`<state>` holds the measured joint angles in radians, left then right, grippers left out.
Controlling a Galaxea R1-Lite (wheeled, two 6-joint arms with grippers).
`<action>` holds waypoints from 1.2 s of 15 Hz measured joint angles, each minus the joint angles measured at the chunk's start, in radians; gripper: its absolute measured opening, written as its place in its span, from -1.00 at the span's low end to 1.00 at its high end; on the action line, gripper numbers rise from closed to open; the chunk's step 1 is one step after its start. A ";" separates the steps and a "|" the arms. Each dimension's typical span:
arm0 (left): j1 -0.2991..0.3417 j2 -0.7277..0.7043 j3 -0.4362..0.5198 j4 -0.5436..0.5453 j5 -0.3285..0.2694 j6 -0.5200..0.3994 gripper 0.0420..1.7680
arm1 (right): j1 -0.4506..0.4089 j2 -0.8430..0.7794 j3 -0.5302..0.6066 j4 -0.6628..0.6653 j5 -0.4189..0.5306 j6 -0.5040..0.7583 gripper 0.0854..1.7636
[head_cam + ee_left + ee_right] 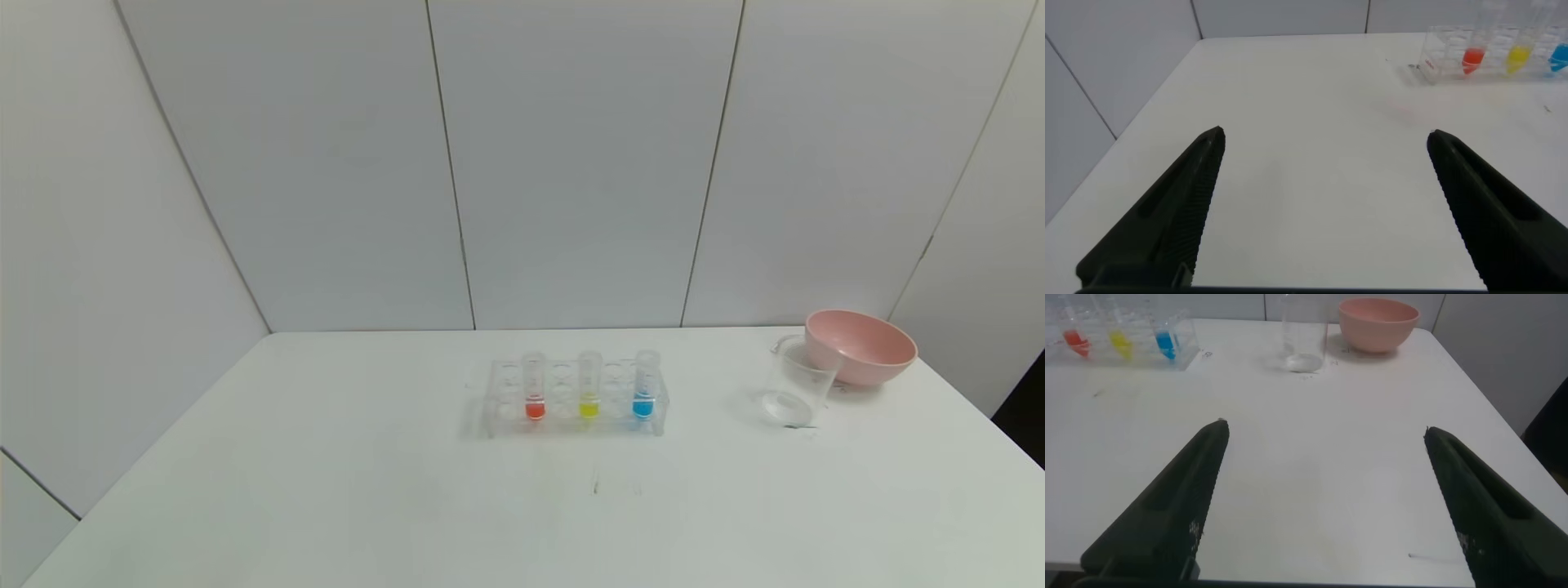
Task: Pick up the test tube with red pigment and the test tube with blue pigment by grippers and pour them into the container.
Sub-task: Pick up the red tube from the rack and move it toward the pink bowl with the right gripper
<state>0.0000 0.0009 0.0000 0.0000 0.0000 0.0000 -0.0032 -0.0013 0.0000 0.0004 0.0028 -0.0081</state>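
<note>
Tubes (1118, 343) far beyond spread fingers (1167, 514)

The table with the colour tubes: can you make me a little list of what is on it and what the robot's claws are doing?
rack: clear tube rack in the middle of the white table
tubes: red tube, yellow tube, blue tube, all upright in the rack
beaker: clear beaker, to the rack's right, looks empty
bowl: pink bowl just behind the beaker
left claw: open, holding nothing, over bare table
right claw: open, holding nothing, over bare table
poured yet: nothing
</note>
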 joint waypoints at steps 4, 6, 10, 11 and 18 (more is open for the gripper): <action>0.000 0.000 0.000 0.000 0.000 0.000 1.00 | -0.001 0.000 -0.016 0.004 -0.003 0.004 0.94; 0.000 0.000 0.000 0.000 0.000 0.000 1.00 | 0.000 0.020 -0.063 0.006 -0.002 0.005 0.94; 0.000 0.000 0.000 0.000 0.000 0.000 1.00 | 0.003 0.195 -0.155 -0.096 -0.001 0.043 0.94; 0.000 0.000 0.000 0.000 0.000 0.000 1.00 | 0.003 0.265 -0.167 -0.162 -0.001 0.047 0.94; 0.000 0.000 0.000 0.000 0.000 0.000 1.00 | 0.016 0.915 -0.153 -0.735 -0.002 0.053 0.94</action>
<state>0.0000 0.0009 0.0000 0.0000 0.0000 0.0000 0.0128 0.9136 -0.1530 -0.7347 0.0009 0.0449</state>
